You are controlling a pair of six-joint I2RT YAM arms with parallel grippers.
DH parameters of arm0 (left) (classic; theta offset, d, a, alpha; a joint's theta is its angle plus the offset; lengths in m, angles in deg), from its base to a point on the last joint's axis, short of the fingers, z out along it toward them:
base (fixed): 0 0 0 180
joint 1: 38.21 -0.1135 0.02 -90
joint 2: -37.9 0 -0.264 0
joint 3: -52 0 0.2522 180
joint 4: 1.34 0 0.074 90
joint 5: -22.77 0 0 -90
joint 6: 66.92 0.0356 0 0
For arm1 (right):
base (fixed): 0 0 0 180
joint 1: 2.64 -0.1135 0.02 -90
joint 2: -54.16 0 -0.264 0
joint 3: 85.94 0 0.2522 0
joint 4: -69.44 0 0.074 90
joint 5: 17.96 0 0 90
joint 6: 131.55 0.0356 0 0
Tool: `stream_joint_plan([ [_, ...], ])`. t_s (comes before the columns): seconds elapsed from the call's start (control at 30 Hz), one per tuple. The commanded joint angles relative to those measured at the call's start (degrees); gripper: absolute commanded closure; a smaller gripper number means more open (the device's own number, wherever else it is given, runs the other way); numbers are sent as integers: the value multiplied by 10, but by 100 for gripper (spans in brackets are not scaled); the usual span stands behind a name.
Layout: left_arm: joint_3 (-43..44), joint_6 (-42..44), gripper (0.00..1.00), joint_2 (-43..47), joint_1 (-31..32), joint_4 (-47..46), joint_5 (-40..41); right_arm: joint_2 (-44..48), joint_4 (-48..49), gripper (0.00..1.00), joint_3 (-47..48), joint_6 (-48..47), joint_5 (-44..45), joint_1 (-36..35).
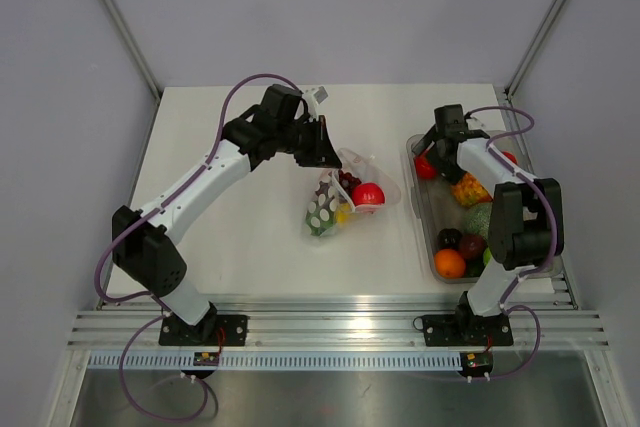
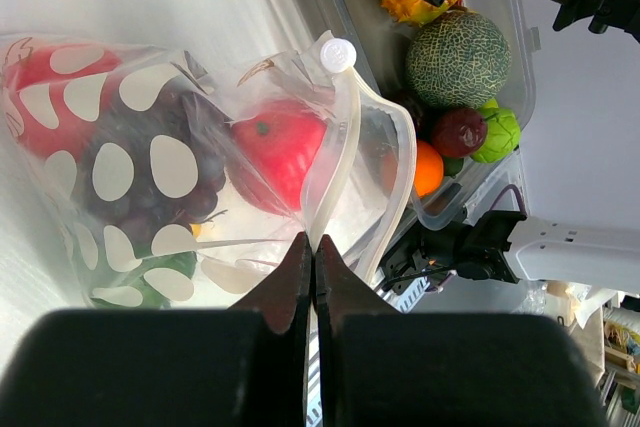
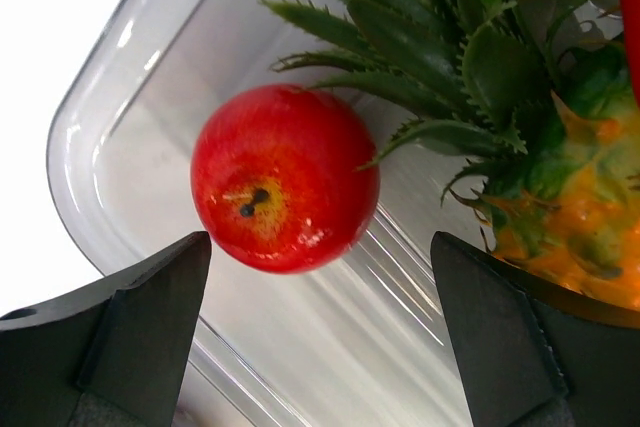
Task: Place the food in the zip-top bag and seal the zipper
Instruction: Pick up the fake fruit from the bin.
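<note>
The zip-top bag (image 1: 325, 209), clear with white dots, lies mid-table with its mouth toward the tray. It holds food: a red round piece (image 1: 368, 194), a dark purple grape bunch (image 2: 150, 187) and a green piece (image 2: 150, 285). My left gripper (image 2: 312, 242) is shut on the bag's mouth edge, pinching the zipper (image 2: 345, 137) strip and lifting one lip. My right gripper (image 3: 320, 239) is open, low inside the tray. A red apple (image 3: 285, 177) lies just ahead of its fingertips, apart from both fingers.
The rigid clear tray (image 1: 415, 215) stands at the right with a pineapple (image 3: 560, 207), a melon (image 2: 458, 59), an orange (image 1: 449, 263) and a dark plum (image 1: 449, 238). The tray's far-left corner wall (image 3: 90, 177) curves round the apple.
</note>
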Motion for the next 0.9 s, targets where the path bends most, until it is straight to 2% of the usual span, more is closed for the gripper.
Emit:
stream_joint_plan([
  [0.0,2,9,100,26,-4,-32,-23,-11,32,2,23,34,16,7],
  [0.47,-6,11,100,14,-9,-40,-33,-52,68,1,5,54,18,11],
  [0.57,-6,11,100,12,-9,-44,-36,-48,72,7,-3,51,25,12],
  [0.6,-6,10,100,11,-10,-44,-38,-47,71,11,-5,48,28,13],
  [0.63,-6,10,100,11,-9,-44,-37,-42,70,21,-6,47,30,12],
  [0.73,-6,11,100,11,-10,-43,-36,-11,67,34,-16,38,37,13],
  [0.87,-6,7,100,11,-10,-47,-37,82,64,37,-48,28,52,13],
])
